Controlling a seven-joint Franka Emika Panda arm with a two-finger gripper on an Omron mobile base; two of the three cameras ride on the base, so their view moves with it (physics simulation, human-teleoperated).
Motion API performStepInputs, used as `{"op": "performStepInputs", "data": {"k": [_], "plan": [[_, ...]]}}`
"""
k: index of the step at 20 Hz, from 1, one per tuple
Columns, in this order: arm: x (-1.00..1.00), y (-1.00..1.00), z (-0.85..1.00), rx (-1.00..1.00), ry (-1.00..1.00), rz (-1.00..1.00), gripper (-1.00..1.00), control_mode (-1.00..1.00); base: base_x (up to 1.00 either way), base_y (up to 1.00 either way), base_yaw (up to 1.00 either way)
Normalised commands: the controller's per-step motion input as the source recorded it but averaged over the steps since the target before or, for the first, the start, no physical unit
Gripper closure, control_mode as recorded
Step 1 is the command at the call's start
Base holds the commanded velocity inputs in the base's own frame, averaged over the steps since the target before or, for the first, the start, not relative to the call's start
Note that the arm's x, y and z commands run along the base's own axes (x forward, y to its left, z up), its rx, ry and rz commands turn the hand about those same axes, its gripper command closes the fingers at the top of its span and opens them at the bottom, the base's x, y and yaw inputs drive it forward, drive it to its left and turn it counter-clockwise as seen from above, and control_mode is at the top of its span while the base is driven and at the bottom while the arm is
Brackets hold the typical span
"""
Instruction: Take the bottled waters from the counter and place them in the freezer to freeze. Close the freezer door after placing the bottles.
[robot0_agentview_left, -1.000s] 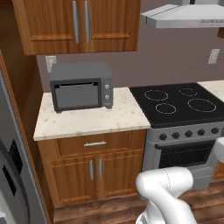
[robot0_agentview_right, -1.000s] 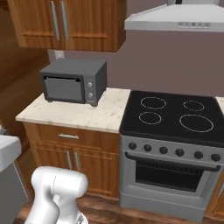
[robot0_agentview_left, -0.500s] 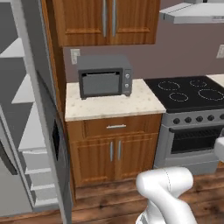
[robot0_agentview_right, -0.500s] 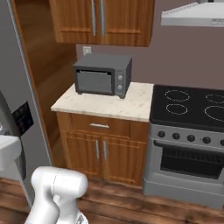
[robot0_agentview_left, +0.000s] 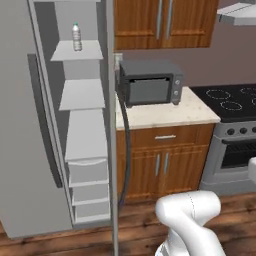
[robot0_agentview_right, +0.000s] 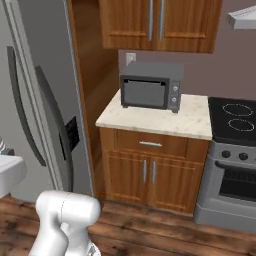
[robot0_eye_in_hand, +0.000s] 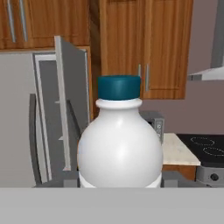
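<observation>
Teal-capped and pale, the second bottle (robot0_eye_in_hand: 120, 140) sits right in front of your hand camera, upright, its rounded shoulders close to the lens. The finger tips are hidden behind it, but the gripper is drawn in to the bottle's width and the bottle rides with the hand, so read it as clamped on that bottle.

You are on the carry step. One bottle (robot0_agentview_left: 76, 37) already stands on the top white shelf of the freezer (robot0_agentview_left: 82, 125), near the shelf's front edge, and the freezer door (robot0_agentview_left: 30, 125) stands wide open to the right. The counter (robot0_agentview_left: 165, 111) beside it carries the grey toaster oven (robot0_agentview_left: 150, 82) and no bottle that you can see.

Your next move, as I judge it, is to bring the hand round toward the open compartment, pick a free shelf (the ones below the top look bare), and set the bottle down upright before letting go. Mind the edge of the open door (robot0_agentview_right: 47, 100), which stands between the arm and the shelves in the left base view. After that the freezer door wants closing by its long dark handle.

The held bottle looks smooth and whitish from this close, with a narrow neck ring under the cap; its ribs can't be made out here.
</observation>
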Motion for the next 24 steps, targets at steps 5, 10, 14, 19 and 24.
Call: {"op": "performStepInputs", "data": {"k": [5,10,14,19,24], "plan": [[0.0,0.0,0.0,0.0,0.0,0.0,1.0,1.0,0.01,0.99,0.0],[0.0,0.0,0.0,0.0,0.0,0.0,1.0,1.0,0.07,0.88,0.0],[0.0,0.0,0.0,0.0,0.0,0.0,1.0,1.0,0.03,0.75,-0.02],[0.0,0.0,0.0,0.0,0.0,0.0,1.0,1.0,0.08,0.54,-0.14],[0.0,0.0,0.0,0.0,0.0,0.0,1.0,1.0,0.45,0.31,-0.21]]}}
